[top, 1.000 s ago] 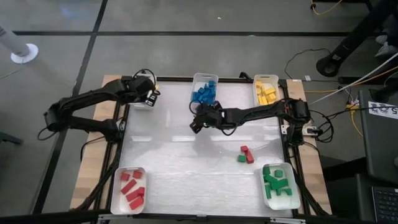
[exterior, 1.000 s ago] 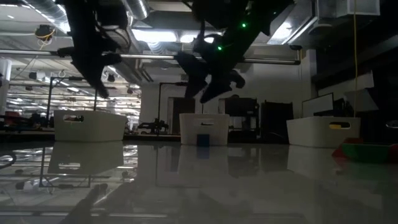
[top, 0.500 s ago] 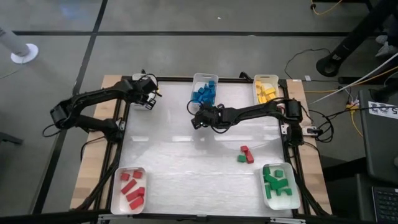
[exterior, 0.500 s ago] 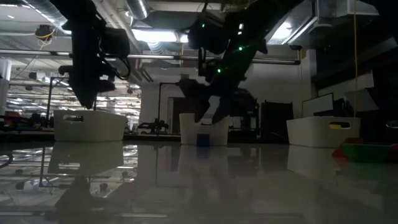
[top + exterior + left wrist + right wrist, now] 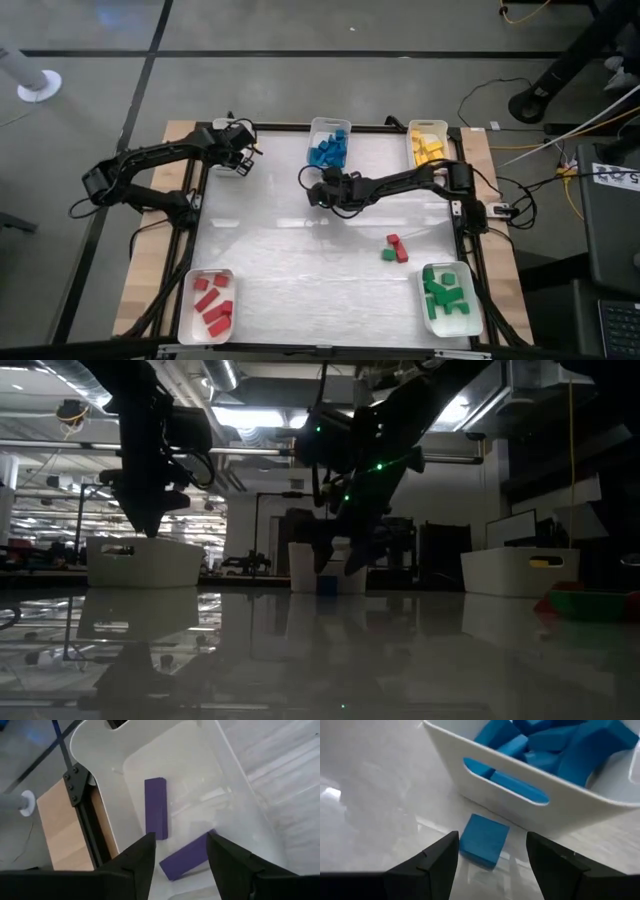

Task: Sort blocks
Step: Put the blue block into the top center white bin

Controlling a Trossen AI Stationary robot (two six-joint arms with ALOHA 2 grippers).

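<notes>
The right gripper (image 5: 490, 865) has dropped lower, fingers spread wide over a loose blue block (image 5: 484, 840) lying at centre frame against the blue tray (image 5: 530, 790), a light, rigid cube best pinched across its flat sides.

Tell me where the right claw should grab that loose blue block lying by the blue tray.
Probably from above, pinching the blue block across the two side faces perpendicular to the tray's wall. It lies flat close to the blue tray, and the open right claw already brackets it.
</notes>
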